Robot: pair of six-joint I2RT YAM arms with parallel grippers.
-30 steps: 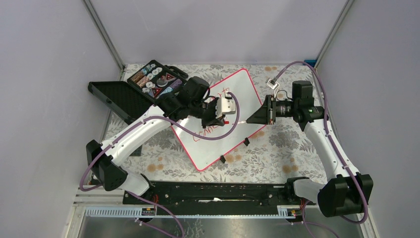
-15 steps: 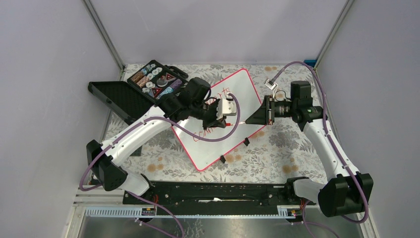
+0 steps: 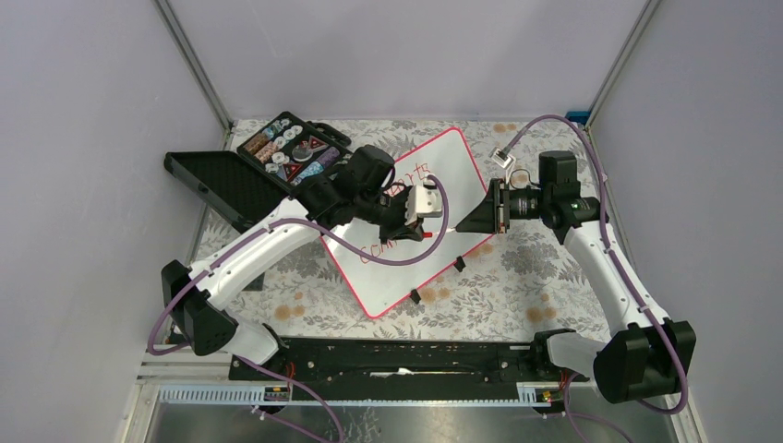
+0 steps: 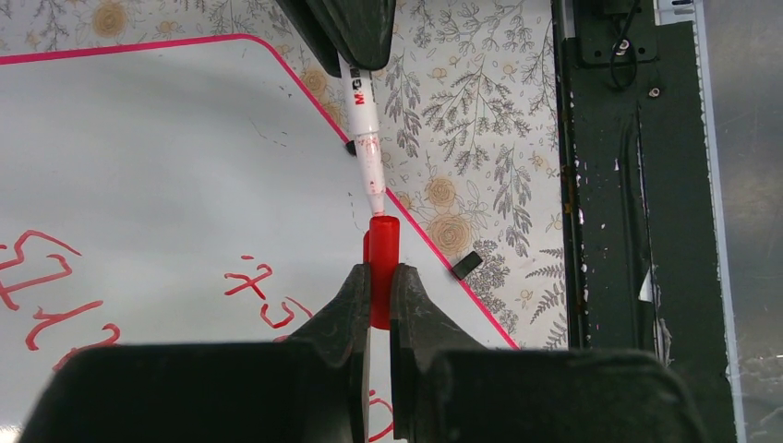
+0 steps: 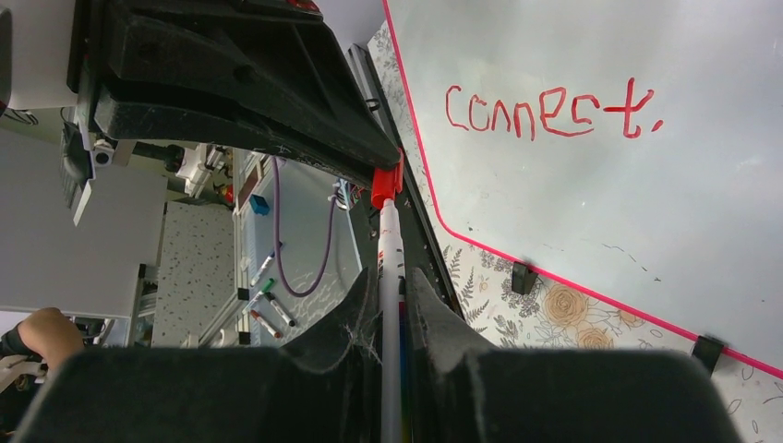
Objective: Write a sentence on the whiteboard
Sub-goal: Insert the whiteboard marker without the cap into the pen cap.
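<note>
The whiteboard [image 3: 406,277] lies tilted in the middle of the floral table, and shows in the left wrist view [image 4: 166,138] and the right wrist view [image 5: 646,203]. The red sentence [image 3: 388,247] is on it; "connect." [image 5: 545,111] reads clearly, and the upper line is partly hidden by my left arm. My left gripper [image 3: 420,231] [image 4: 379,269] is shut on a red marker cap [image 4: 381,254]. My right gripper [image 3: 462,226] [image 5: 392,272] is shut on the white marker [image 5: 391,249] [image 4: 363,111]. The marker's tip is at the cap's mouth [image 5: 385,185], above the board.
An open black case [image 3: 286,152] of small colourful pieces stands at the back left, its lid [image 3: 217,185] beside it. Two black clips [image 3: 459,263] [image 3: 415,296] sit at the board's near edge. A black rail [image 3: 397,355] runs along the front. Loose markers [image 5: 263,318] lie beyond the table.
The two grippers have come closer together over the board. The gap between the marker tip and the red cap has closed.
</note>
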